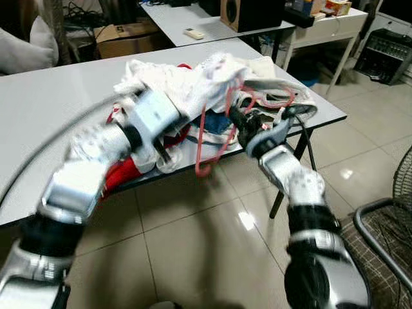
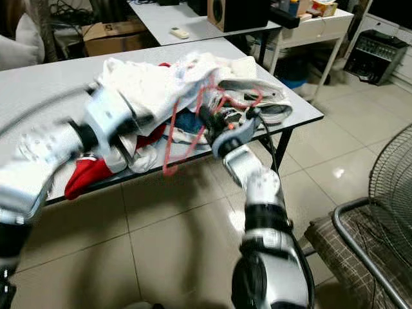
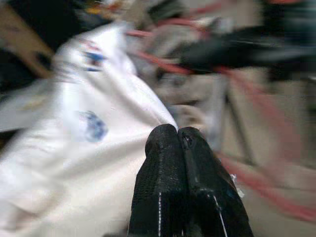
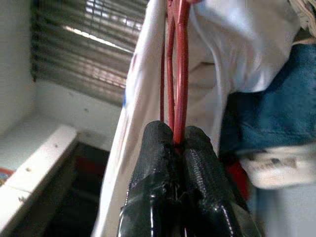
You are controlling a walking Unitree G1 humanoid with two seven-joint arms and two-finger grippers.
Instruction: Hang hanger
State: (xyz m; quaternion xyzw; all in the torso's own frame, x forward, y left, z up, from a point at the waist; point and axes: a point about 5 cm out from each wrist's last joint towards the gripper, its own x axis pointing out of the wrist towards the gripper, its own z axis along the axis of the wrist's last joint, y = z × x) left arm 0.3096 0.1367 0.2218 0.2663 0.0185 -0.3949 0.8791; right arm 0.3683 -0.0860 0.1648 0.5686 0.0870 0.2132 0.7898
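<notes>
Right gripper (image 4: 174, 140) is clamping the red hanger (image 1: 212, 138) at the clothes pile (image 1: 193, 84). Left gripper (image 3: 177, 138) is pressing jaws together, seemingly empty, against the white garment (image 3: 98, 148). Hanging isn't started.

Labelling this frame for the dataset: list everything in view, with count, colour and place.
Red wire hanger: one, hanging off the grey table's front edge, tangled in the clothes.
White garments: a heap, number unclear, on the grey table.
Blue garment: one, under the white ones.
Red garment: one, at the front edge.
Grey table: one, in front.
White table: one, behind.
Cardboard box: one, brown, behind the grey table.
Speaker: one, black and wood, on the white table.
Remote: one, white, on the white table.
Left gripper: fingers shut, at the white garments.
Right gripper: fingers shut on the hanger.
</notes>
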